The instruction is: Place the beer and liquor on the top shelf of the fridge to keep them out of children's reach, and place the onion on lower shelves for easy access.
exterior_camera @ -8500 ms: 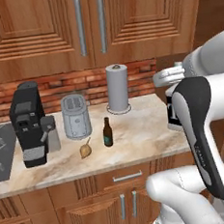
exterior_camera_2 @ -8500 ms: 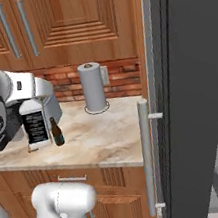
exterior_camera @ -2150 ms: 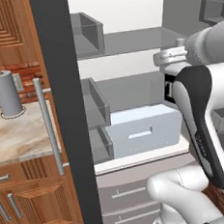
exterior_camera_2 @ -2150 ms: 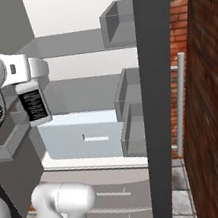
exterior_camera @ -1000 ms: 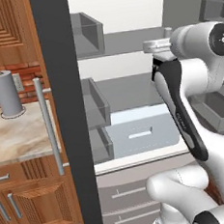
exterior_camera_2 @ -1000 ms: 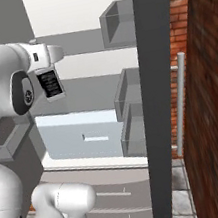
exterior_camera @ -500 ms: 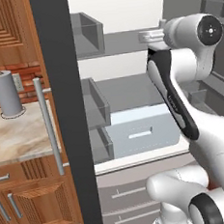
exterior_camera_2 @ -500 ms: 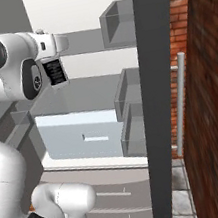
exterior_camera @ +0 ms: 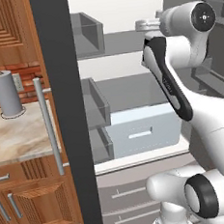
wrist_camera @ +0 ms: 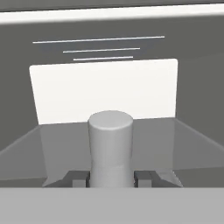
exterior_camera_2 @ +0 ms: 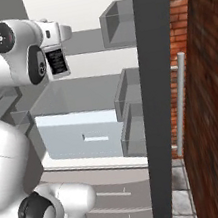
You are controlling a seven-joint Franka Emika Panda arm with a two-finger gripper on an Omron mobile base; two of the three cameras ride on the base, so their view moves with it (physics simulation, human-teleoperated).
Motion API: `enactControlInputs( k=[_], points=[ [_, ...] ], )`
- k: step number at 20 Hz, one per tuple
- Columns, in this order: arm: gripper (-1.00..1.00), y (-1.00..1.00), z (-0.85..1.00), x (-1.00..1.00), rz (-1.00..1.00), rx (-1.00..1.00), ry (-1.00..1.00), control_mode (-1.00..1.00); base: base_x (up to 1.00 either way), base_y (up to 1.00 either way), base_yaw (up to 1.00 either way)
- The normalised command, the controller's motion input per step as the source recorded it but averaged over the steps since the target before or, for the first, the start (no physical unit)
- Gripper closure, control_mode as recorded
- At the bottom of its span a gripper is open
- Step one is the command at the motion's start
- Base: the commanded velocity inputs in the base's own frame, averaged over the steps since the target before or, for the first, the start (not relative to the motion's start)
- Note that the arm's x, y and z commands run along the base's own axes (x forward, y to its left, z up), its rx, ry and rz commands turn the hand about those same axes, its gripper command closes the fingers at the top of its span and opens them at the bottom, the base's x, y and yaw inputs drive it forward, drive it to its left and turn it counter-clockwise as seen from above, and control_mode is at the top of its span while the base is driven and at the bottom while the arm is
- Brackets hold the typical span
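Since the liquor (exterior_camera_2: 56, 62) must end up beyond children's reach, I hold it high, at ten o'clock in the right base view, about level with the top shelf (exterior_camera_2: 91, 42) of the open fridge (exterior_camera_2: 158, 72). My claw (wrist_camera: 110, 177) is clamped sideways on its short white neck, so the bottle hangs upright with its black label showing. That leaves its base free for setting down, I judge. In the hand view the neck stands at six o'clock, with a glass pane and the white back wall beyond at twelve. In the right base view, a grey side bin (exterior_camera_2: 119, 23) sits at one o'clock and the pale drawer (exterior_camera_2: 84, 130) lower down. In the left base view, a paper towel roll (exterior_camera: 5, 92) stands on the tabletop (exterior_camera: 19, 137) at nine o'clock.
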Motion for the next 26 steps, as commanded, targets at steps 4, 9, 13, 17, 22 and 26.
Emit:
enactControlInputs(
  k=[4, 9, 13, 17, 22, 26],
  points=[
    [1.0, -0.03, 0.0, 0.38, 0.0, 0.04, -0.09, -1.0, 0.0, 0.0, 0.0],
    [1.0, -0.05, 0.0, 0.39, 0.0, 0.05, -0.1, -1.0, 0.0, 0.0, 0.0],
    [1.0, -0.07, 0.0, 0.44, 0.0, 0.04, -0.09, -1.0, 0.0, 0.0, 0.0],
    [1.0, -0.07, 0.01, 0.46, 0.0, 0.03, -0.04, -1.0, 0.0, 0.0, 0.0],
    [1.0, -0.04, 0.1, 0.42, 0.0, 0.02, 0.0, -1.0, 0.0, 0.0, 0.0],
    [1.0, 0.0, 0.11, 0.41, 0.0, 0.01, 0.0, -1.0, 0.0, 0.0, 0.0]
  ],
)
